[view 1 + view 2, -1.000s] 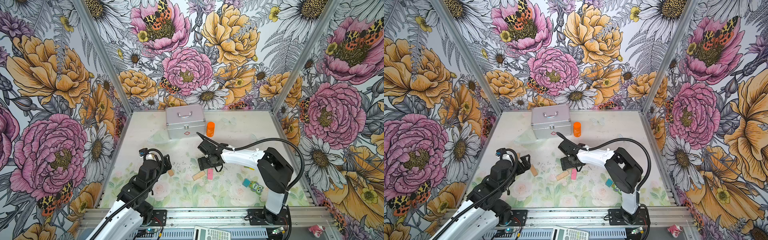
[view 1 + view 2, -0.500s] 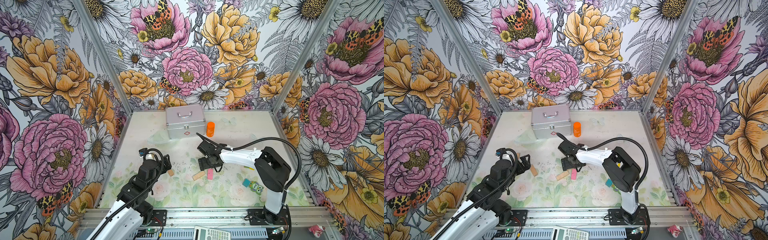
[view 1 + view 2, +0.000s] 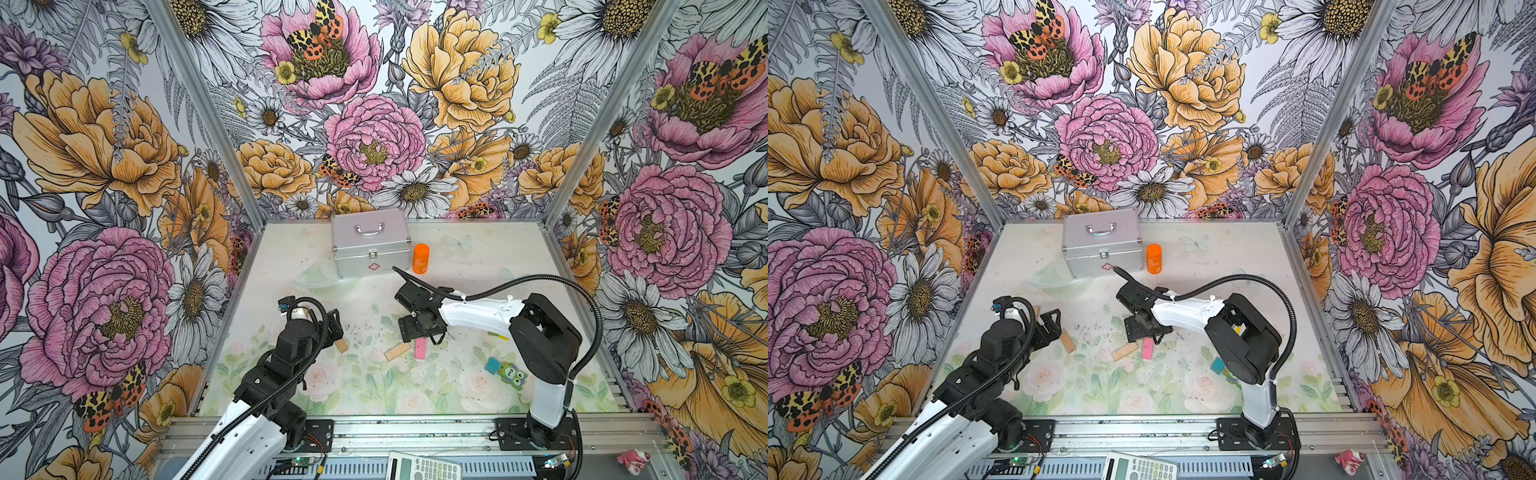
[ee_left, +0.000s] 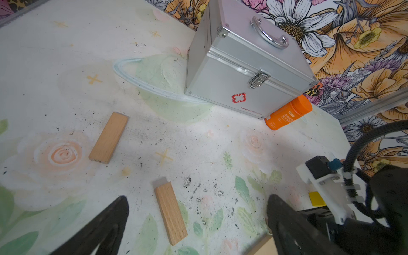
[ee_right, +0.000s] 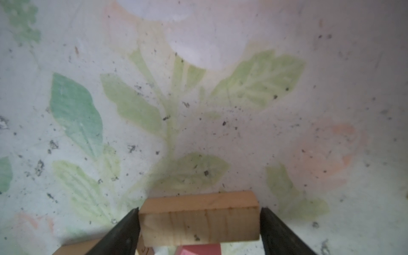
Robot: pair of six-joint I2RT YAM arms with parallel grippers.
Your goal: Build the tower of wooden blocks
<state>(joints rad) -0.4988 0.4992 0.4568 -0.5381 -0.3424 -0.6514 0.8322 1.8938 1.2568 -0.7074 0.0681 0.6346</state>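
The left arm (image 3: 286, 357) rises from the front rail toward the silver case (image 3: 370, 241), ending well in front of it and off to the left. The left gripper (image 4: 197, 198) is tilted down with its jaws spread wide. The right arm (image 3: 478, 311) stretches low across toward the case's front. Its wrist is bent so the right gripper (image 5: 199, 212) points down, fingers (image 5: 123, 229) pressed against both ends of a tan plank (image 5: 198, 223).

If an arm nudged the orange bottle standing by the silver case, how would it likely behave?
The orange bottle stands upright, taller than wide, so a push near its top would probably tip it. Being cylindrical, it would likely roll once down. The silver case beside it might block that side.
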